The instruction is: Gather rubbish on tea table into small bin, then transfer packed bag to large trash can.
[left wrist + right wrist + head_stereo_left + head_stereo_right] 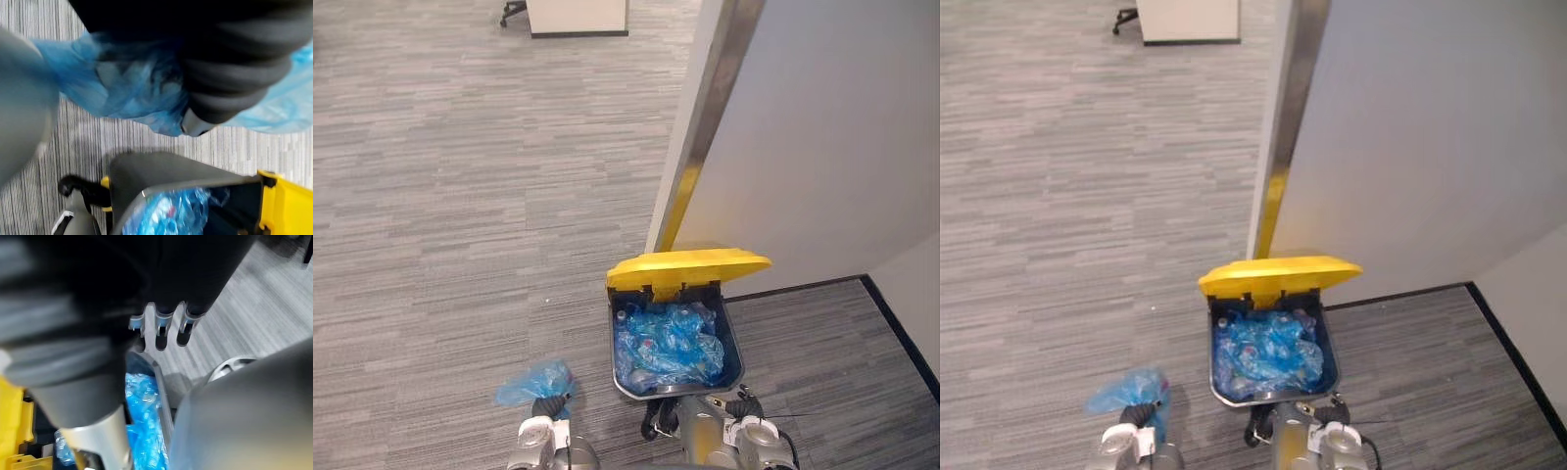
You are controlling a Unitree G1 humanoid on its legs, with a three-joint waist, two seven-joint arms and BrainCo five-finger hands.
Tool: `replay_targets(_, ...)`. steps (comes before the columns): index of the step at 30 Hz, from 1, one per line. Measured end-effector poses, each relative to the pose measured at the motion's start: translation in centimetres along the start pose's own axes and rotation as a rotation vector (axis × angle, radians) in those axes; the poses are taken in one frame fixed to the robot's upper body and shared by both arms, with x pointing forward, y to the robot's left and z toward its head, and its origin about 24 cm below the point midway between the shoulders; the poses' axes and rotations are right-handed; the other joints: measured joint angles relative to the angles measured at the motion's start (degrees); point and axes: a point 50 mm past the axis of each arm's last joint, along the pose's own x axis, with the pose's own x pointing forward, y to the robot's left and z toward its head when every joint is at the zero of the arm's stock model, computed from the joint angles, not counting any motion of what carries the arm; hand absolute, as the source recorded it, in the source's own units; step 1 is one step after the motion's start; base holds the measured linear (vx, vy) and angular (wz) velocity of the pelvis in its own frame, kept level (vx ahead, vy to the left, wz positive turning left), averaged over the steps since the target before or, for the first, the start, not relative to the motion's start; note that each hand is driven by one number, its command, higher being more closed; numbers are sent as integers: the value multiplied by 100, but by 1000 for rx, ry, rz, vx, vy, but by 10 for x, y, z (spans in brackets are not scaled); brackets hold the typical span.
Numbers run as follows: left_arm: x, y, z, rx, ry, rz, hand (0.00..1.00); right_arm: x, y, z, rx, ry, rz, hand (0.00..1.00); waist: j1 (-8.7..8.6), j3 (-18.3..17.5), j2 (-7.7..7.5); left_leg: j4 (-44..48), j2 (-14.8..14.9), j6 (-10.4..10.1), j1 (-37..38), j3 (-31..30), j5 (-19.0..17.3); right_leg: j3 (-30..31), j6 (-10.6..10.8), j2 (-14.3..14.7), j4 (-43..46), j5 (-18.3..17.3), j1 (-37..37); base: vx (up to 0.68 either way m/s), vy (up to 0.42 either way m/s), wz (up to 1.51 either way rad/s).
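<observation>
Here's the blue bag [533, 382], bunched round the left robot hand [548, 406], low and just left of the large trash can [671, 391]. The grip is clasped, holding the bag up off the floor. The yellow lid [690, 267] is tipped up on the far side over blue bags [668, 345], and the right robot hand [161, 327] sits by the near rim, half cut off, its state unclear.

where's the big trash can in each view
Left eye view: trash can bottom centre, by the wall.
Right eye view: bottom centre too.
Left wrist view: its grey side near the blue bag.
Right wrist view: its grey rim.
Shared landmark: yellow lid.
</observation>
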Motion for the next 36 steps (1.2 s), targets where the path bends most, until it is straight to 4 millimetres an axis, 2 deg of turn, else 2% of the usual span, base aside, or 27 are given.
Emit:
replay_targets(4,2,-5,12,-4,-43,-17,100,1,16,14,-91,-50,62,0,-8,-18,-16,-176,32,-161,-366,-154,150,-183,-106,-6,-157,63,-249,-15,-46,22)
replay_targets(7,3,-3,19,12,-69,-16,100,1,40,36,-195,-129,146,0,18,-32,-40,-209,34,-210,-760,-353,320,-340,-238,-34,-342,154,-422,-70,-77,38)
replay_targets(10,6,3,33,68,-113,-14,100,2,60,74,-294,-251,200,0,44,-9,-87,-299,28,-113,-1009,-549,434,-494,-171,-30,-571,218,-508,-72,-88,27)
replay_targets(12,9,11,53,110,-180,5,100,2,67,119,-339,-380,205,0,48,61,-188,-295,36,6,-1228,-697,462,-496,-126,35,-737,292,-595,-102,-111,23)
replay_targets(15,11,20,79,138,-268,37,100,-1,57,185,-374,-545,147,0,56,198,-314,-298,43,60,-1382,-800,497,-272,-80,181,-853,339,-693,-100,-87,14)
replay_targets(17,11,23,88,136,-301,51,100,-5,47,218,-386,-626,98,0,56,312,-368,-299,31,55,-1398,-824,503,-172,-110,243,-941,477,-692,-104,-56,2)
replay_targets(18,11,25,91,132,-314,62,100,-10,39,241,-391,-682,63,0,56,382,-383,-299,33,52,-1412,-833,505,-169,-92,263,-986,517,-692,-78,-34,-5)
replay_targets(19,11,25,91,132,-315,63,100,-10,38,242,-391,-685,62,0,56,386,-382,-299,33,51,-1413,-835,506,-169,-88,264,-989,522,-692,-36,-16,-3)
replay_targets(21,10,26,95,135,-336,60,100,-21,15,284,-368,-773,-9,0,54,463,-369,-297,40,0,-1532,-884,539,-168,-99,300,-1045,577,-761,9,-5,2)
replay_targets(23,9,27,100,126,-359,59,100,-30,3,308,-333,-823,-44,0,42,563,-373,-283,45,-96,-1554,-906,602,-172,-119,304,-1022,591,-768,35,-3,2)
replay_targets(26,5,23,112,122,-422,37,100,-39,-11,330,-271,-865,-86,0,23,749,-373,-267,33,-192,-1559,-908,651,-184,-178,256,-902,635,-768,26,15,9)
replay_targets(31,-1,12,126,152,-496,-15,100,-41,-13,333,-205,-866,-80,0,9,843,-355,-64,11,-239,-1584,-874,555,-39,-177,228,-785,634,-769,7,47,-3)
replay_targets(33,-7,0,136,162,-553,-63,100,-44,-15,336,-184,-882,-74,0,6,912,-308,53,12,-231,-1585,-880,427,8,-157,230,-722,622,-768,-41,31,-6)
replay_targets(36,-22,-20,157,163,-674,-167,100,-49,-24,342,-189,-909,-97,0,17,1034,-227,73,28,-248,-1595,-940,407,5,-6,229,-677,576,-768,-45,-20,4)
